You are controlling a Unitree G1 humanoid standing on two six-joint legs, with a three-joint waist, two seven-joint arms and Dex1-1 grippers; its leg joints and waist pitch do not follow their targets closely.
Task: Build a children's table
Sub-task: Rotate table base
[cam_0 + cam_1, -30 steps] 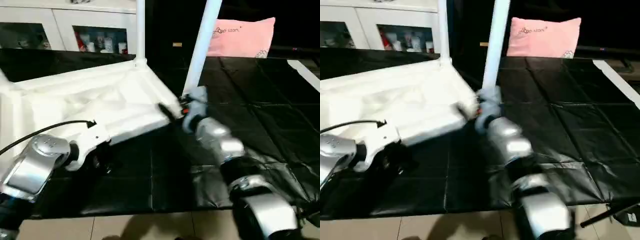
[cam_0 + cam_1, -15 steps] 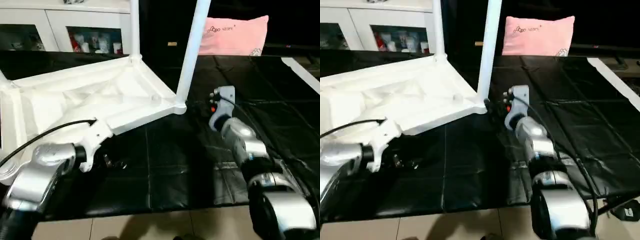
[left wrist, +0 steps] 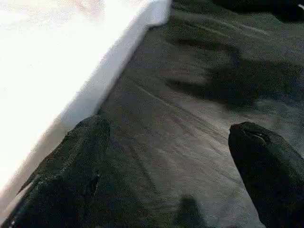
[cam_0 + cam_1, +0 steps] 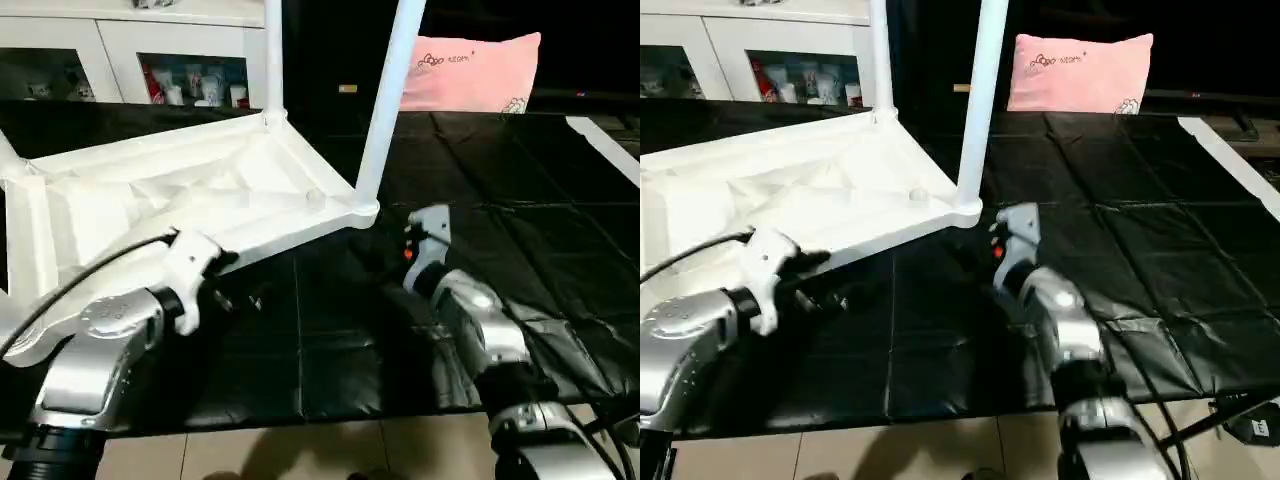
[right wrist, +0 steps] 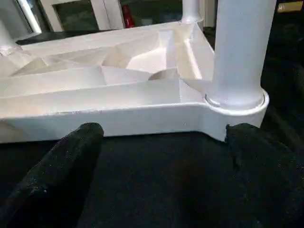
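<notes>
Nearest, the left gripper (image 3: 166, 156) and right gripper (image 5: 161, 156) hover over the black sheet-covered surface (image 4: 520, 250) — both with fingers spread wide, holding nothing. Just beyond lies the upturned white plastic children's table (image 4: 170, 200), ribbed underside up, three round tube legs (image 4: 392, 90) standing in its sockets.

Children's table (image 4: 180, 190): white moulded plastic, smooth, slight sheen; ribbed underside facing up. Tube legs (image 4: 390, 95): same white plastic, smooth and faintly glossy. Worktop (image 4: 520, 200) covering: black sheet, semi-gloss, creased, with pale reflections along the folds. Forearms (image 4: 95, 350): brushed silver metal, satin finish. Wrist housings (image 4: 1015, 235): pale plastic, smooth. Fingers (image 5: 61, 171): black, matt, rubber-like by appearance. Pillow (image 4: 470, 70): pink cloth, soft, matt. Cabinet (image 4: 120, 45): white painted finish, doors glazed. Floor (image 4: 300, 450): light tiles, smooth.
</notes>
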